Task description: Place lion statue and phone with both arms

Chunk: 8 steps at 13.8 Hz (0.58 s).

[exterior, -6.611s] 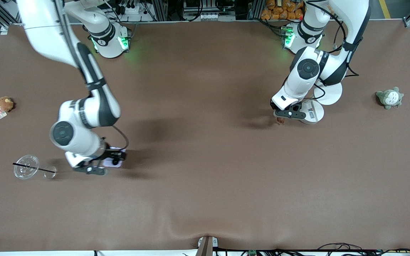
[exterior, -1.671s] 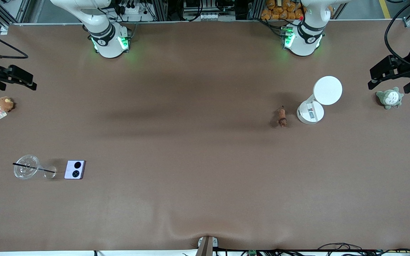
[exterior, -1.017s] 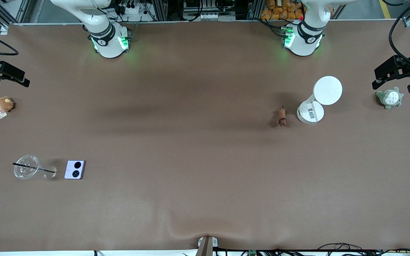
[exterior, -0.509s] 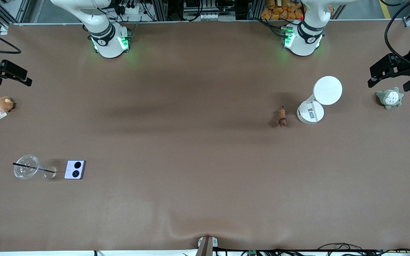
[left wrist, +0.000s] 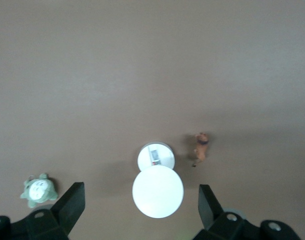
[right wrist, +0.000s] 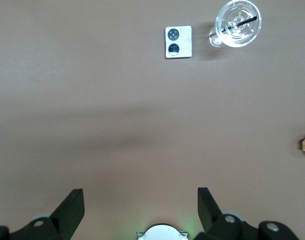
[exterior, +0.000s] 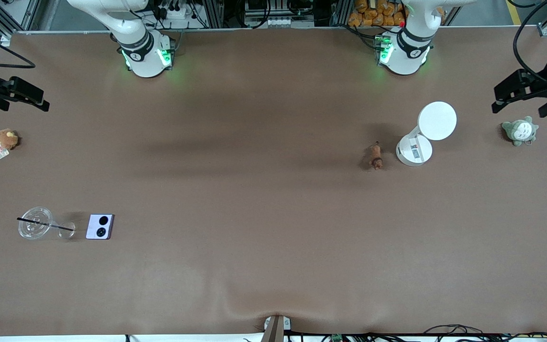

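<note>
Lion (exterior: 375, 157): on the table (exterior: 273, 213), just beside the white stand (exterior: 414, 151), on the side toward the right arm's end; lying free.
Phone (exterior: 99, 226): flat on the table, well apart from the stand, near the right arm's end and nearer the front camera; just beside a clear cup (exterior: 35, 229) with a black straw.
Left end effector (exterior: 523, 97): raised at the table's edge past the stand, near a grey-green plush (exterior: 519, 131); fingers (left wrist: 72, 205) spread wide, holding nothing.
Right end effector (exterior: 10, 97): raised at its own end of the table, above a brown plush (exterior: 6, 138); fingers (right wrist: 72, 207) spread wide, empty.
Stage, judged: both items appear set down; arms clear.
Risk: the slender lion may tip or roll if the table is jolted; any low return pass by the left arm could knock the tall stand onto it.
</note>
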Available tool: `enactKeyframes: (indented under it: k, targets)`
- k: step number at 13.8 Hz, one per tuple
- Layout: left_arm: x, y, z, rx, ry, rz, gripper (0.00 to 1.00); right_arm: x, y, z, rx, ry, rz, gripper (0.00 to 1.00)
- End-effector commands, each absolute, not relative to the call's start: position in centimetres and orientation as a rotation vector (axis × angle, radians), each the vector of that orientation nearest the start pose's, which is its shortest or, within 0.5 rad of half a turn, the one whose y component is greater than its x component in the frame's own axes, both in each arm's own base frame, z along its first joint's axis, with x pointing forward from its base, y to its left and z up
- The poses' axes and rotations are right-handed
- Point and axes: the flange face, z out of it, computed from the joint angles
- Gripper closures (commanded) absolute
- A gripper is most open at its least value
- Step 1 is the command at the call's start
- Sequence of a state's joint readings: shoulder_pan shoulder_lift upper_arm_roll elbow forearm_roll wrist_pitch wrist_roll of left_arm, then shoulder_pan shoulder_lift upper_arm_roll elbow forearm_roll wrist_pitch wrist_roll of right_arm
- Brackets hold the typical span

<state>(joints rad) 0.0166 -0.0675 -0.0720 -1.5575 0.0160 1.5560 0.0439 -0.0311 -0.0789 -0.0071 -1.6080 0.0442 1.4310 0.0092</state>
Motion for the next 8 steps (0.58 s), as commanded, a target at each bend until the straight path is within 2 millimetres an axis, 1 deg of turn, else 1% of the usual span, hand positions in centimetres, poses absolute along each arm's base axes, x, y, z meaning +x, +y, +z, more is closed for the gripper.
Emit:
enactKeyframes:
  k: [1, 2, 3, 5, 6, 8]
  targets:
    - [52.5, -2.4, 66.7, -3.093, 0.185, -0.111, 0.00, 50.4, -1.1, 64.7, -3.081, 0.071, 0.146, 0.00]
    - [52.4, -2.4, 66.8, -3.101, 0.179, -0.111, 0.00, 50.3, -1.1, 64.7, -3.080, 0.071, 0.158, 0.00]
    - [52.4, -2.9, 66.8, -3.102, 0.172, -0.107, 0.00, 50.1, -1.1, 64.8, -3.079, 0.070, 0.160, 0.00]
    - [52.4, -2.7, 66.6, -3.111, 0.154, -0.103, 0.00, 49.7, -1.1, 65.3, -3.081, 0.070, 0.151, 0.00]
    - [52.5, -2.5, 66.6, -3.145, 0.095, -0.101, 0.00, 49.1, -1.1, 66.0, -3.080, 0.071, 0.141, 0.00]
    - [52.5, -2.5, 66.6, -3.153, 0.042, -0.103, 0.00, 48.5, -1.2, 66.6, -3.079, 0.074, 0.143, 0.00]
